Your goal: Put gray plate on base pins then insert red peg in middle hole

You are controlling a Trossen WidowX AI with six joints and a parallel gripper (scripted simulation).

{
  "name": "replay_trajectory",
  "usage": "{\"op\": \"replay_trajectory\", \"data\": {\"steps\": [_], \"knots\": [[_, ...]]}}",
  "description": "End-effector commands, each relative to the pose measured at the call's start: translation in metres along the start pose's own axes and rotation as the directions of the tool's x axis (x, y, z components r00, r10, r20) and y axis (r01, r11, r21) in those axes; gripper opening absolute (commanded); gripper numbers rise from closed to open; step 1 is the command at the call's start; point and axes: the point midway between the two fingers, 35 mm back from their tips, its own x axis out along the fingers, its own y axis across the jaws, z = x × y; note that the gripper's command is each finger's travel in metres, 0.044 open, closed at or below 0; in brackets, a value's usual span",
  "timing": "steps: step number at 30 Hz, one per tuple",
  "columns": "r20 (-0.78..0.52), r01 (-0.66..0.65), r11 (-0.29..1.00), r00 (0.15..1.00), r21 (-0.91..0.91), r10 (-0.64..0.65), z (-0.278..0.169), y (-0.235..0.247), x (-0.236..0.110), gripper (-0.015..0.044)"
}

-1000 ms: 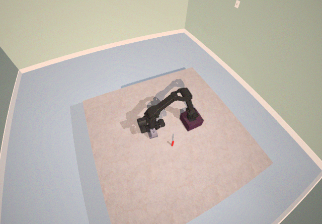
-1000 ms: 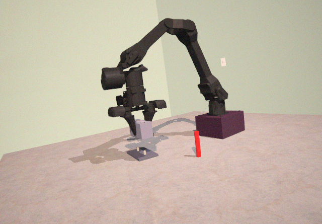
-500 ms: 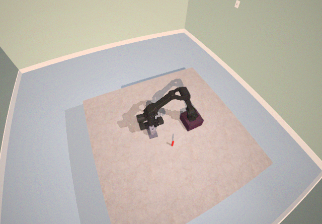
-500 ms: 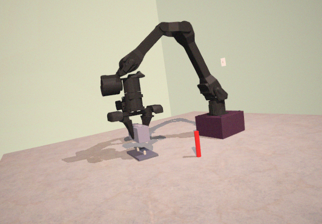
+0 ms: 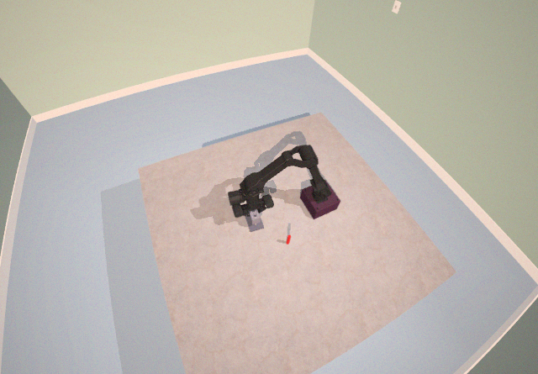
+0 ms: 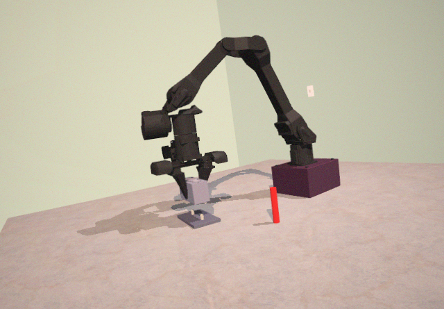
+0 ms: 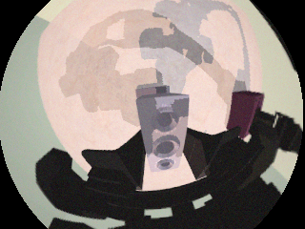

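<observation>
Here, reading the exterior view from left to right: the claw [image 6: 193,183] hangs off the arm pointing straight down, its jaws clenched on the gray plate [image 6: 196,189], which rides between the fingers clear of the table. Directly under the claw, a little lower and just apart from the plate's bottom edge, sits the dark base [image 6: 198,219] with its two pale pins [image 6: 197,215] standing up. The plate looks like a thick rigid block, not a thin sheet; the wrist view shows round holes down its face. I judge it stiff and fairly light, with smooth flat sides that could slide in the jaws if the pins bind. The hold on opposite flat faces near the top seems right, since it leaves the underside free for the pins. Whether holes and pins are truly lined up I cannot tell from here. Off to the right of the claw, well apart from it, the red peg [image 6: 274,204] stands upright on the table, untouched. It is a slim, hard, smooth cylinder, easy to tip; best taken near its upper half. Farther right again is the arm's purple pedestal [image 6: 306,177].
</observation>
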Motion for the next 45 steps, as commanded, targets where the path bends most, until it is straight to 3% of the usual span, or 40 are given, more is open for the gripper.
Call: {"op": "replay_trajectory", "data": {"steps": [1,31,40,45], "knots": [[0.001,0.000,1.000,1.000,-0.005,0.000,0.000,0.000,0.001,0.0000],[0.001,0.000,1.000,1.000,-0.005,0.000,0.001,0.000,0.040,0.0000],[0.000,-0.006,1.000,1.000,-0.001,0.006,0.000,0.001,0.036,0.0000],[0.000,-0.006,1.000,1.000,-0.001,0.006,0.000,0.001,0.036,0.0131]]}}
